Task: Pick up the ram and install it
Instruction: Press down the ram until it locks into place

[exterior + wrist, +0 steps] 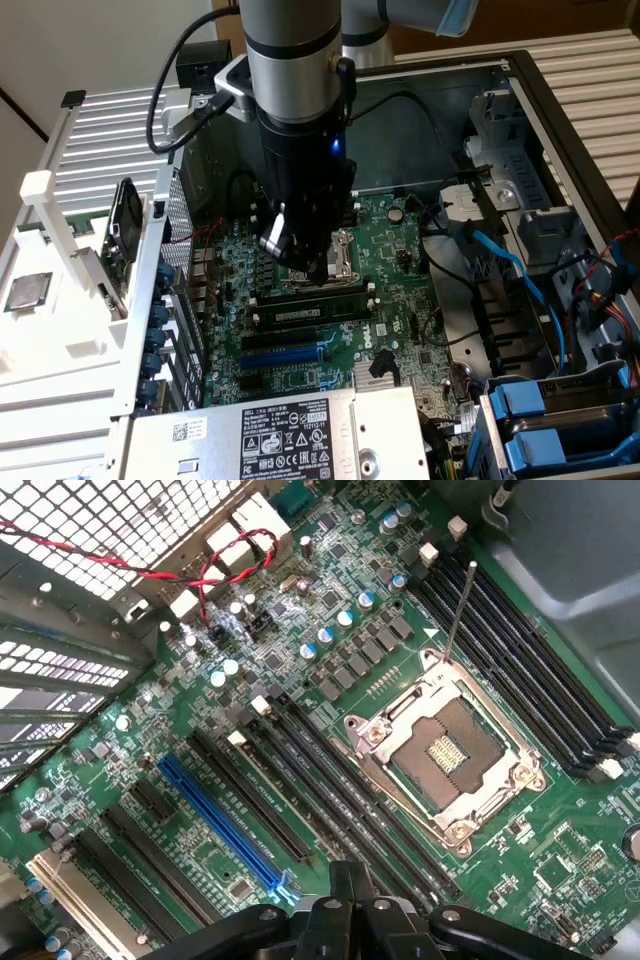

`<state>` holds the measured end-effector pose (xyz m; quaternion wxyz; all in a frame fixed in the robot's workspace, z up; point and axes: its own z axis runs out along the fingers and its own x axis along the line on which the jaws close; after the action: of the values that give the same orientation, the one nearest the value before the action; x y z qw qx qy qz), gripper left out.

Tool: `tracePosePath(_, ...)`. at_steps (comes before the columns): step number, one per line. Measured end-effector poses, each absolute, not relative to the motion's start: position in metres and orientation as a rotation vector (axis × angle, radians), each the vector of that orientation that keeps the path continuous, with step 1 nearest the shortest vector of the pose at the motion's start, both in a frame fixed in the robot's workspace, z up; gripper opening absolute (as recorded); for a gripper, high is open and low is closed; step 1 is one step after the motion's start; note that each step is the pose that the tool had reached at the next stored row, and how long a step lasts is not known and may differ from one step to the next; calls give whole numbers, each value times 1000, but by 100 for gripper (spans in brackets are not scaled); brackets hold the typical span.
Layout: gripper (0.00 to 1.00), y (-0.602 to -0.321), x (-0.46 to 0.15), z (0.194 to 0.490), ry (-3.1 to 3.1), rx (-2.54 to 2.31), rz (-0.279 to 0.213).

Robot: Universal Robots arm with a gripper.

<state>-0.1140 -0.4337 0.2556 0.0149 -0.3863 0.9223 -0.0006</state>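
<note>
Exterior view: end effector closed, fingers together, nothing held, poised low over green motherboard inside open computer case. Ram seated lengthwise in a slot just below the fingertips, white sticker up. Blue slot just past the ram, farther from the end effector. White slatted rack well off toward the exterior view's left. Wrist view: empty silver processor socket near the fingertips, long black slots alongside.

light: even, bright | shadows: soft | glare: slight | focus: mostly sharp
</note>
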Motion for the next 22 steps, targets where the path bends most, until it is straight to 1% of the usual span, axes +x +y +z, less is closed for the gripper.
tracePosePath(22,11,-434,-114,256,3035,-689,-10)
